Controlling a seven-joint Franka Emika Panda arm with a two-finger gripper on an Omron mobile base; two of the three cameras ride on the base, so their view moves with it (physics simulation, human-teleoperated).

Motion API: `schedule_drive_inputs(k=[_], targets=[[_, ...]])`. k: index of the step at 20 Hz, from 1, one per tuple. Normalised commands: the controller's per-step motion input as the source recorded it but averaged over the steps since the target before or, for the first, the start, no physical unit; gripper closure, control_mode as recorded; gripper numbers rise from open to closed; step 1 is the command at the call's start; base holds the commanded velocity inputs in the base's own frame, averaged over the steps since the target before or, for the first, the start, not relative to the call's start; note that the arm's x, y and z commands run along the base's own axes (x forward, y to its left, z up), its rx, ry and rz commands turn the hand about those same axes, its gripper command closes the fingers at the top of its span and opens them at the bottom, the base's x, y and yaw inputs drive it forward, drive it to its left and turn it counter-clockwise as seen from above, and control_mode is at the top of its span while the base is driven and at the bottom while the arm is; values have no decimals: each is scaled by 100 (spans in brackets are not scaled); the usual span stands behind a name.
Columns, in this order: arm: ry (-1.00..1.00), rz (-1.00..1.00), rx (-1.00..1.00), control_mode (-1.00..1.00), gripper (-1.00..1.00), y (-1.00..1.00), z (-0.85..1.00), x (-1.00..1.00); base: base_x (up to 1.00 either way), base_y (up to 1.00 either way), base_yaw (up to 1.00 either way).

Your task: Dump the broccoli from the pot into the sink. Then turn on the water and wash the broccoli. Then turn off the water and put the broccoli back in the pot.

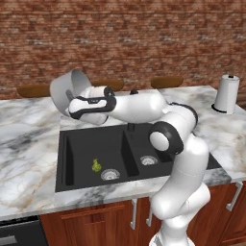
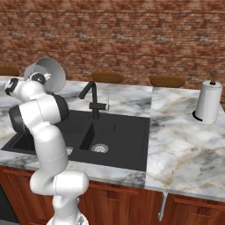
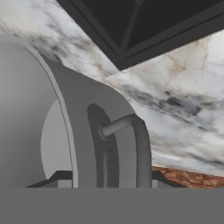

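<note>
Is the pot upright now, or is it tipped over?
Tipped. The claw holds the pot on its side above the counter, and the broccoli lies in the sink.

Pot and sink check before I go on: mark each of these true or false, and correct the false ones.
1. The pot is held up, tipped on its side, above the counter. True.
2. The broccoli is still in the pot. False: it lies in the sink, in the left basin near the drain.
3. The gripper is closed on the pot's wall near a loop handle. True.
4. Water is running from the faucet. False: no stream is visible.
5. The paper towel roll lies flat. False: it stands upright.
</note>
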Motion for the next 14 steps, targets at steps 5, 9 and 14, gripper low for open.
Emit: schedule_drive_inputs(k=[5,9,14], targets=[[0,0,-13,-100,100,2,29,-1,0,0,0],[-1,0,-13,-100,100,2,27,-4,0,0,0],[-4,0,-14,-100,100,6,20,-8,0,0,0]])
